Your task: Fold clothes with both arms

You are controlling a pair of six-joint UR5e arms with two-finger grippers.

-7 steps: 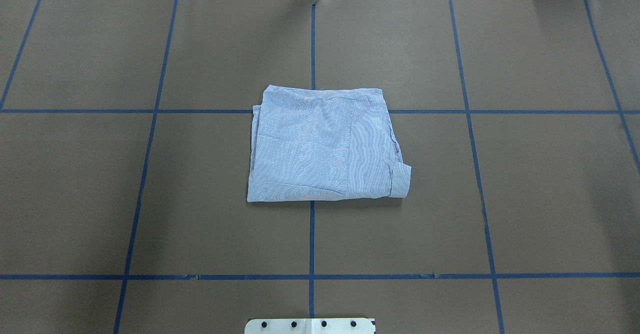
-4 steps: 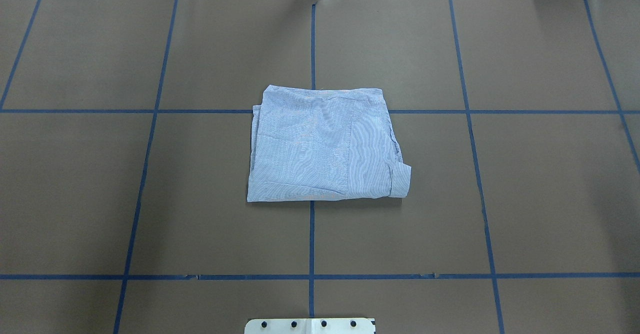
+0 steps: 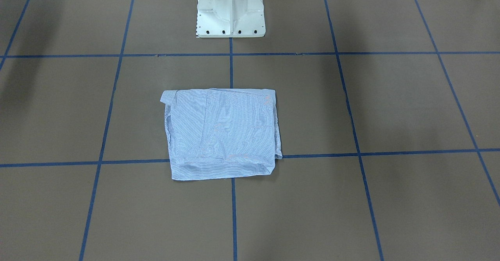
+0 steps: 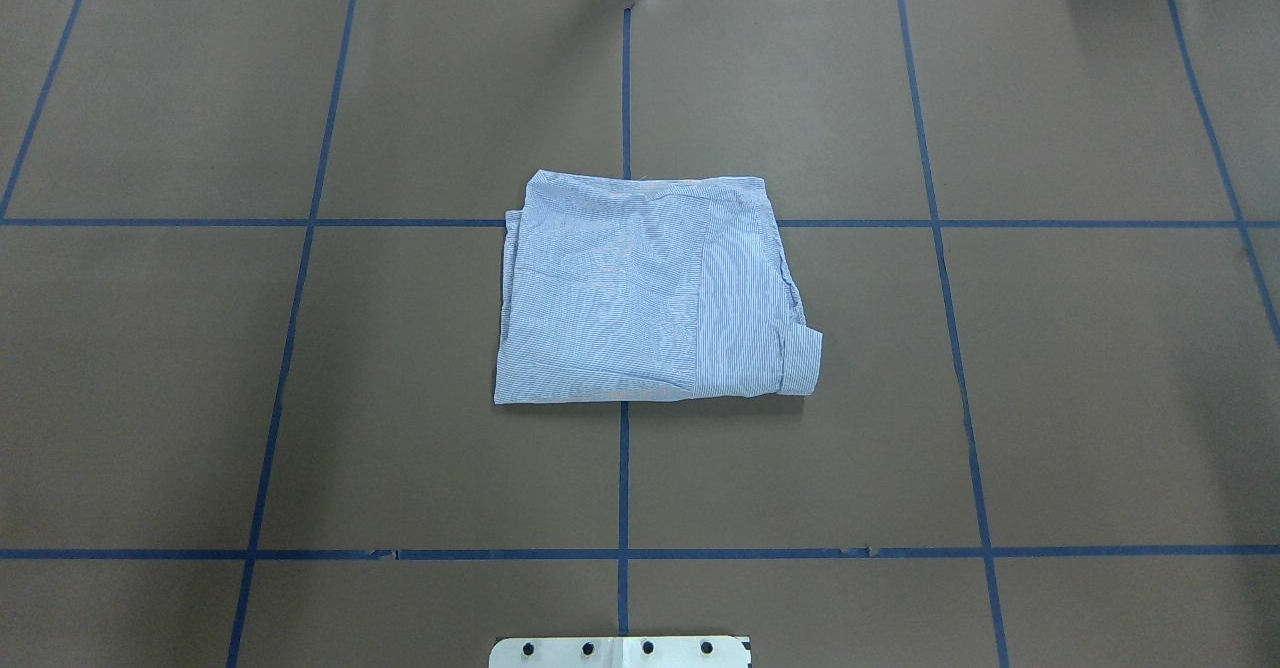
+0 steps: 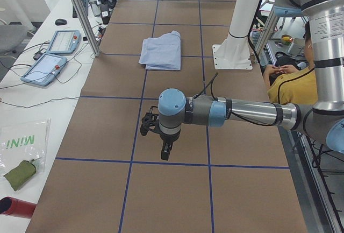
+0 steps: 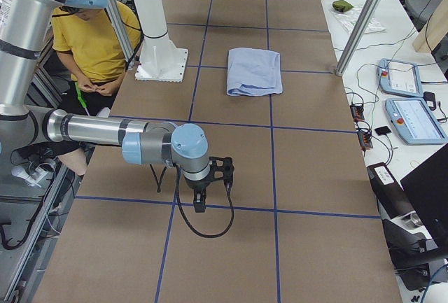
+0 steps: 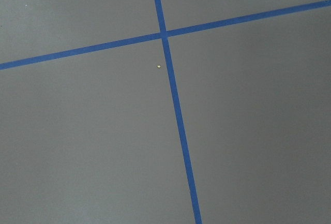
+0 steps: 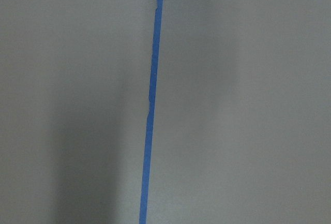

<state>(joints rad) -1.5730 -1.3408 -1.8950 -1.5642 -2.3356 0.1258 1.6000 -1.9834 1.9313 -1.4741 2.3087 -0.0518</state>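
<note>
The light blue-and-white striped shirt (image 4: 650, 293) lies folded into a flat rectangle at the middle of the brown table, a cuff sticking out at one corner. It also shows in the front-facing view (image 3: 222, 134) and both side views (image 5: 161, 50) (image 6: 253, 71). The left gripper (image 5: 164, 149) hangs over bare table far from the shirt, near the table's left end. The right gripper (image 6: 199, 201) hangs the same way near the right end. Both show only in the side views, so I cannot tell whether they are open or shut. Both wrist views show only brown table and blue tape.
The white pedestal base (image 3: 230, 9) stands at the robot's edge of the table. A person in a yellow shirt (image 6: 94, 44) sits behind it. Teach pendants (image 5: 51, 55) and cables lie on the white bench beyond the far edge. Blue tape lines grid the table.
</note>
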